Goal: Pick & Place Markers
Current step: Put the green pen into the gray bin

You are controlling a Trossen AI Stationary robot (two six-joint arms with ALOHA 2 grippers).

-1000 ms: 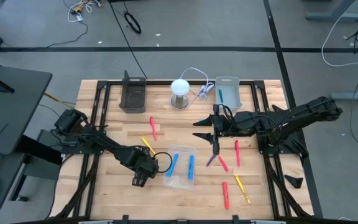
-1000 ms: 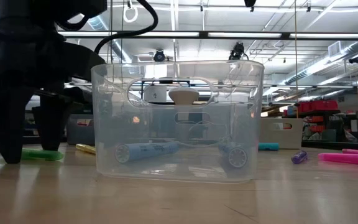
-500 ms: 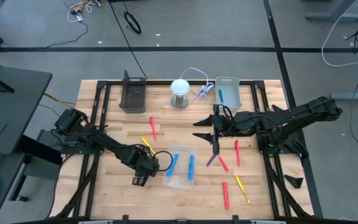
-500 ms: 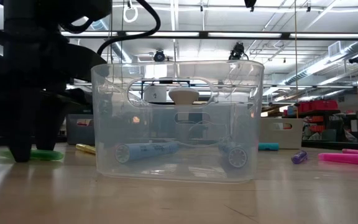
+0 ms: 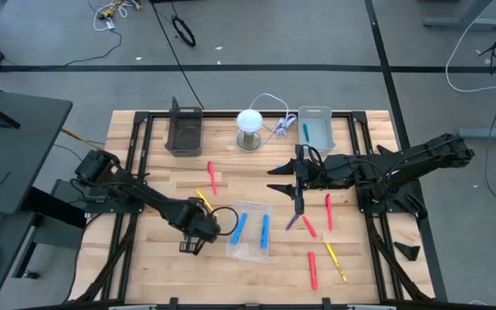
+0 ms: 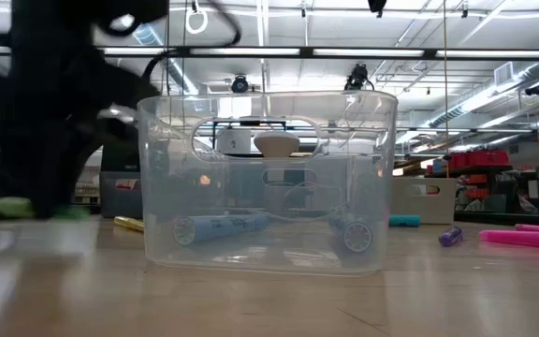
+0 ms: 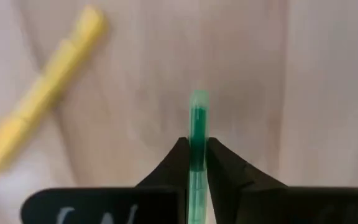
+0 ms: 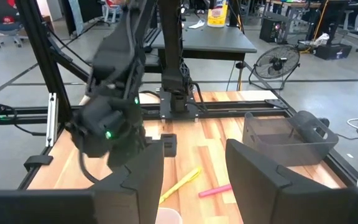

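High view: the left gripper point(image 5: 189, 244) is shown low over the table point(image 5: 162, 258), just beside the clear tray point(image 5: 250, 251) on the side towards the table's left edge. In the left wrist view its jaws are seen clamped on a green marker point(image 7: 197, 134), with a yellow marker point(image 7: 39, 127) lying on the wood nearby. Two blue markers point(image 5: 239, 226) are seen inside the clear tray. The right gripper point(image 5: 299, 205) is held above the table's middle, jaws apart, over a purple marker point(image 5: 292, 222) and a red marker point(image 5: 308, 226). Further red and yellow markers are scattered towards the right near corner. A grey tray point(image 5: 316, 127) stands at the far edge
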